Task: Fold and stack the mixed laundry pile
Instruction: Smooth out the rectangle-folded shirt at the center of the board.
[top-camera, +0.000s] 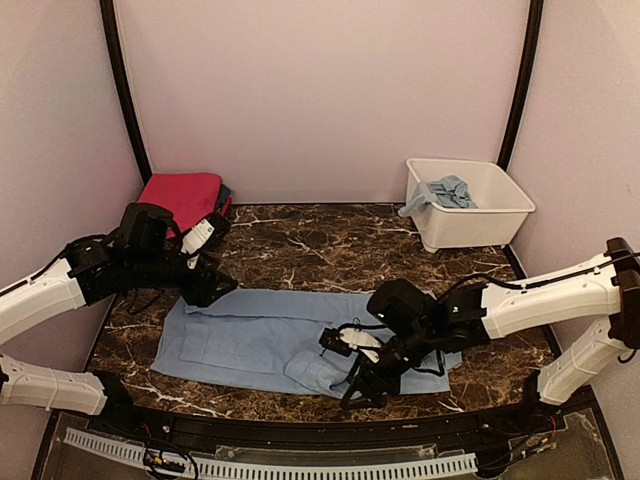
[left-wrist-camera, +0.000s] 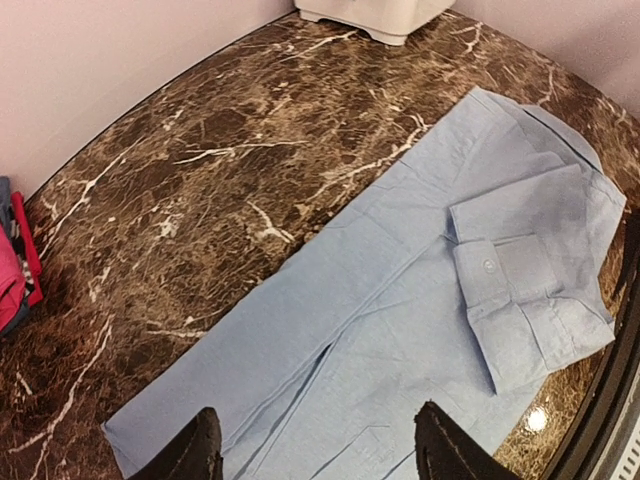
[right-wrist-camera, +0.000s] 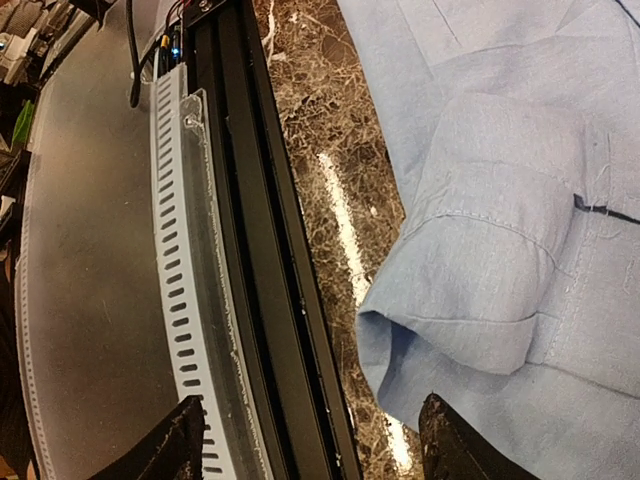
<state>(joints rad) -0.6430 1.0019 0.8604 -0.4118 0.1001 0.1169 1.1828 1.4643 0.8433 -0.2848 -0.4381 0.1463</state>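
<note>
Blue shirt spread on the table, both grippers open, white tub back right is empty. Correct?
No. The white tub is not empty: the top external view shows crumpled pale blue cloth in it. The rest holds: blue shirt spread on the table, left gripper and right gripper both open.

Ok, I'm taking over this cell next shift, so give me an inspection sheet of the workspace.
Surface: glossy brown marble table.
Job's things: pale blue shirt spread flat in front, one sleeve folded in; pink folded stack far left; blue garments in white tub.
Clutter: nothing seen.
Pincers: left pincer open above the shirt's left end; right pincer open at its near edge; both empty.
Cables: black cable arching behind the right pincer.
Surroundings: pale walls, black posts.
</note>
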